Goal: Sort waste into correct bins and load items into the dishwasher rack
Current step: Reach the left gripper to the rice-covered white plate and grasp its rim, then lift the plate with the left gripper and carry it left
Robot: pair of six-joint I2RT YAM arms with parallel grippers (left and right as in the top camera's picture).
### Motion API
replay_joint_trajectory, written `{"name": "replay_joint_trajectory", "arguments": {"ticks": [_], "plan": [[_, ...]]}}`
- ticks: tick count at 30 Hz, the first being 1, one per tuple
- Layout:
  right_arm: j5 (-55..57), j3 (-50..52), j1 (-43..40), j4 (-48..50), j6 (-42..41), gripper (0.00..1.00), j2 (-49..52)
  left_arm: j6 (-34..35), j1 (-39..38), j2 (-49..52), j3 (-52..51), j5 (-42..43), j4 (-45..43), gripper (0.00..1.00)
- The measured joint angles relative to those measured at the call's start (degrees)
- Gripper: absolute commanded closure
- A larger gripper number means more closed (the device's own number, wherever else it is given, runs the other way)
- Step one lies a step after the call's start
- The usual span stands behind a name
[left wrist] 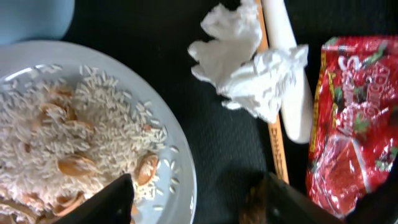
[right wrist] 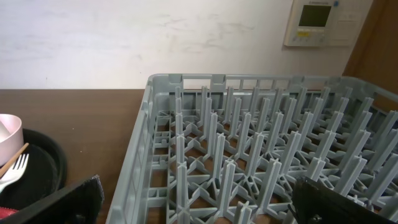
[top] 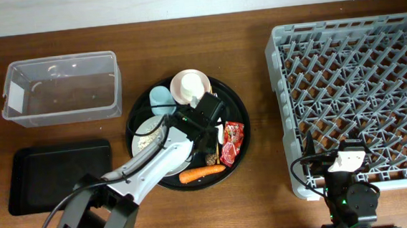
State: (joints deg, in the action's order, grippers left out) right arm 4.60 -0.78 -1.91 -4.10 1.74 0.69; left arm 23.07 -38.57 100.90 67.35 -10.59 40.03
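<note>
Two tools stand spread, both empty. The right tool (right wrist: 199, 204) hovers low at the dishwasher rack's (right wrist: 261, 143) near edge. The left arm (top: 149, 161) stretches over the round black tray (top: 237, 108), the left tool (left wrist: 202, 200) above the plate (left wrist: 181, 155) rim; red wrapper (left wrist: 351, 124) and napkin (left wrist: 249, 68) lie just ahead. Fingertips are in view.
</note>
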Motion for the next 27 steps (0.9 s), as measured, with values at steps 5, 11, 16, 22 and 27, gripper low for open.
{"name": "replay_joint_trajectory", "arguments": {"ticks": [5, 11, 16, 22, 27], "plan": [[0.0, 0.0, 0.0, 0.0, 0.0, 0.02, 0.0, 2.0, 0.0, 3.7, 0.0, -1.3, -0.9, 0.41], [0.0, 0.0, 0.0, 0.0, 0.0, 0.01, 0.0, 3.8, 0.0, 6.9, 0.0, -3.2, -2.6, 0.48], [0.0, 0.0, 0.0, 0.0, 0.0, 0.01, 0.0, 3.8, 0.0, 7.4, 0.0, -3.4, -3.9, 0.52], [0.0, 0.0, 0.0, 0.0, 0.0, 0.01, 0.0, 3.6, 0.0, 8.4, 0.0, -3.4, -4.3, 0.70], [0.0, 0.0, 0.0, 0.0, 0.0, 0.01, 0.0, 3.6, 0.0, 8.6, 0.0, -3.5, -4.5, 0.85]]}}
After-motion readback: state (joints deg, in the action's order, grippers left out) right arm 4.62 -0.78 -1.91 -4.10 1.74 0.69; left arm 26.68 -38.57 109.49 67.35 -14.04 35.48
